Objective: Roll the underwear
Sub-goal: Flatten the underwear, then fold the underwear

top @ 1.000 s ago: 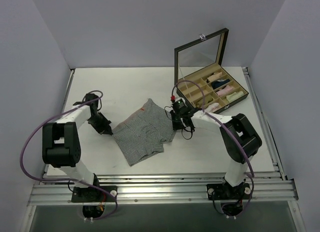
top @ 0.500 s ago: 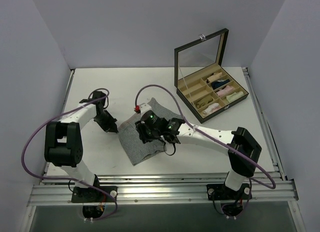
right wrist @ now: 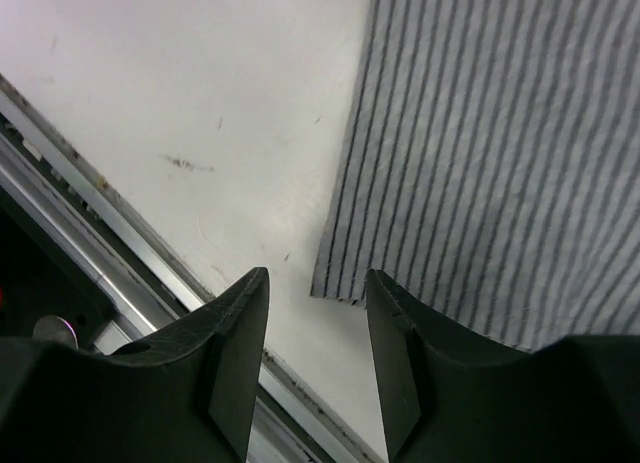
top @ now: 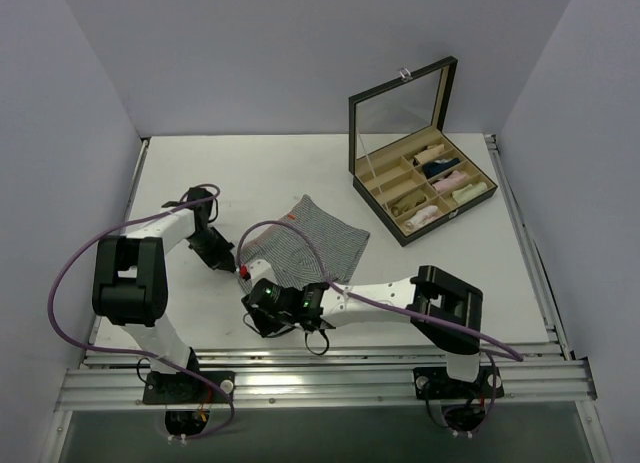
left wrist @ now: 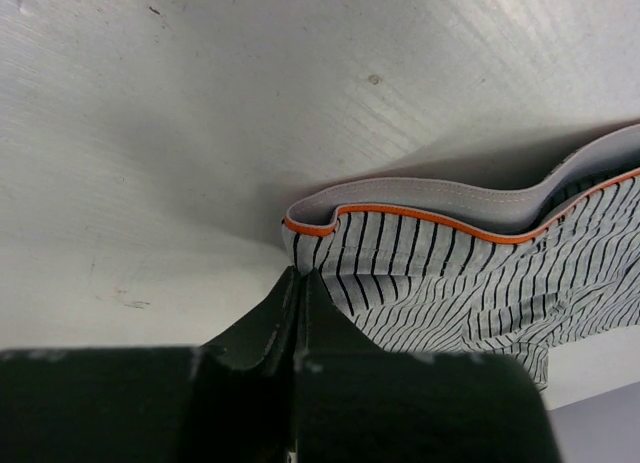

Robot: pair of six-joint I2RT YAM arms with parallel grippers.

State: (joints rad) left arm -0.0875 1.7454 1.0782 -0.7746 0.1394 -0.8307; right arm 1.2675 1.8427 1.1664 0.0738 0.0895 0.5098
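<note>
The underwear [top: 318,243], grey with fine pinstripes and a reddish waistband edge, lies spread out, somewhat wrinkled, at the table's middle. My left gripper [top: 228,262] sits at its left corner. In the left wrist view the left gripper [left wrist: 300,275] is shut on that corner of the underwear [left wrist: 450,283], and the waistband arches up off the table. My right gripper [top: 260,315] hovers low near the table's front edge, just in front of the cloth. The right wrist view shows the right gripper [right wrist: 317,275] open, with a hem corner of the underwear [right wrist: 500,163] just beyond its tips.
An open black box [top: 452,215] with a mirrored lid [top: 400,108] stands at the back right, with small rolled garments in its compartments. The metal front rail [top: 320,368] runs close under the right gripper, seen as the rail [right wrist: 80,183] in the right wrist view. Purple cables loop over both arms.
The right arm swept from the underwear's right side across to the left front, then opened and let go. The left gripper shifted slightly right, still shut.
</note>
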